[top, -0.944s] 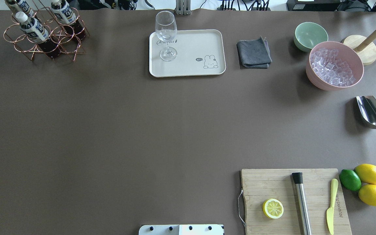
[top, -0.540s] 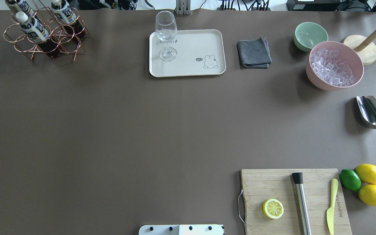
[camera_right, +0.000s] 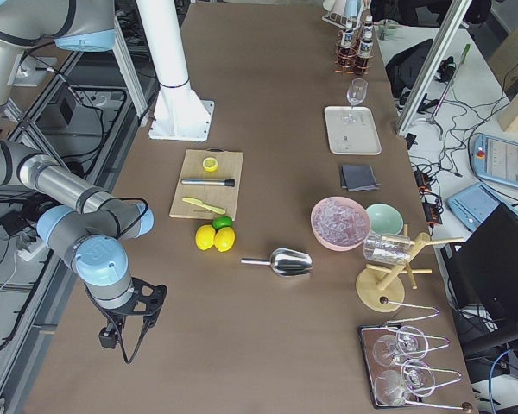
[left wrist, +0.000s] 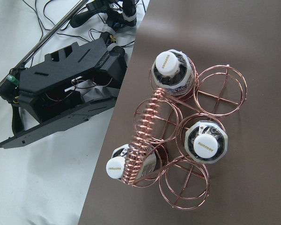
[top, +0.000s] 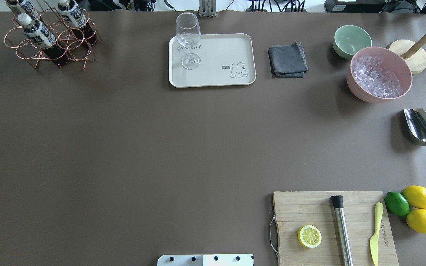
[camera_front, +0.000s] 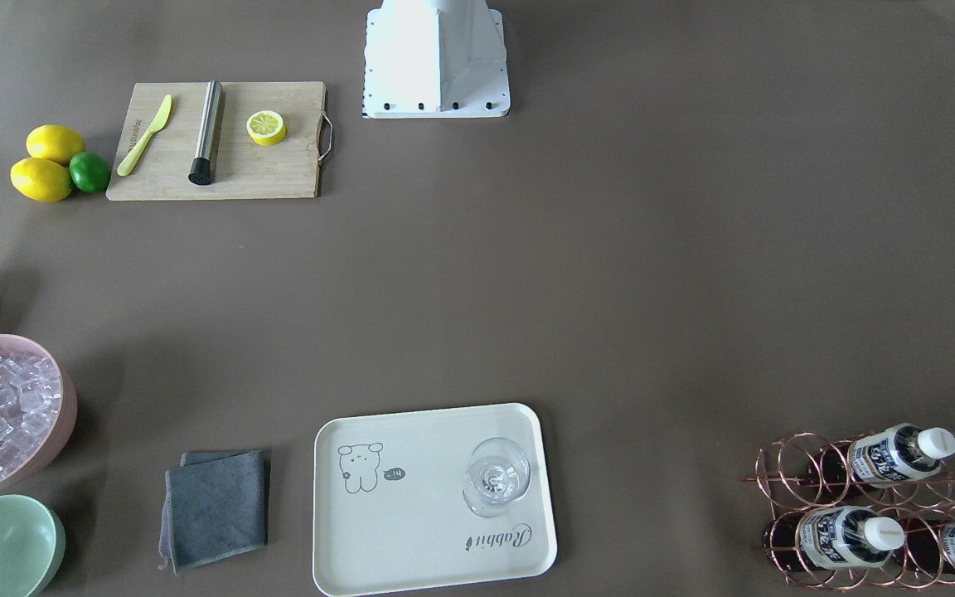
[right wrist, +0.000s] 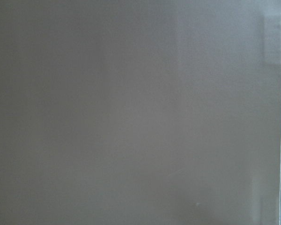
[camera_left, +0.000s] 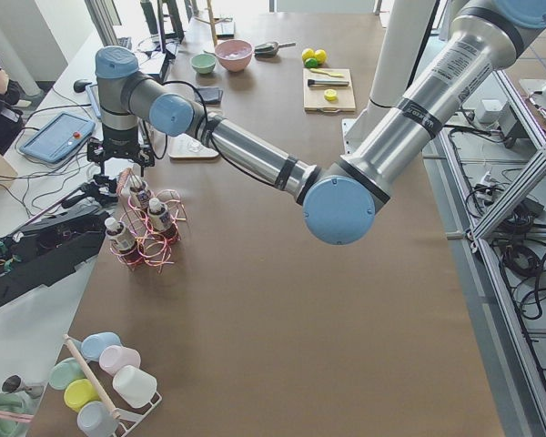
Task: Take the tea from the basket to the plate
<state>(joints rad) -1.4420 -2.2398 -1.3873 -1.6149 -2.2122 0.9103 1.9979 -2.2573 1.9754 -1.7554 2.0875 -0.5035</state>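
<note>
Three tea bottles stand in the copper wire basket (top: 76, 55) at the table's far left corner. One tea bottle (top: 37, 31) is nearest. From above, the left wrist view shows their white caps (left wrist: 206, 145) and the basket's handle (left wrist: 143, 136). The cream plate (top: 216, 70) lies mid-table at the far edge and carries a wine glass (top: 188, 40). My left gripper (camera_left: 121, 175) hangs above the basket; it is open. My right gripper (camera_right: 125, 341) hangs over bare table far from the basket; it is open too.
A grey cloth (top: 287, 61), a green bowl (top: 351, 40) and a pink bowl of ice (top: 379, 74) sit right of the plate. A metal scoop (top: 423, 131), a cutting board (top: 298, 207) with lemon half, muddler and knife, and lemons (top: 420, 208) lie on the right.
</note>
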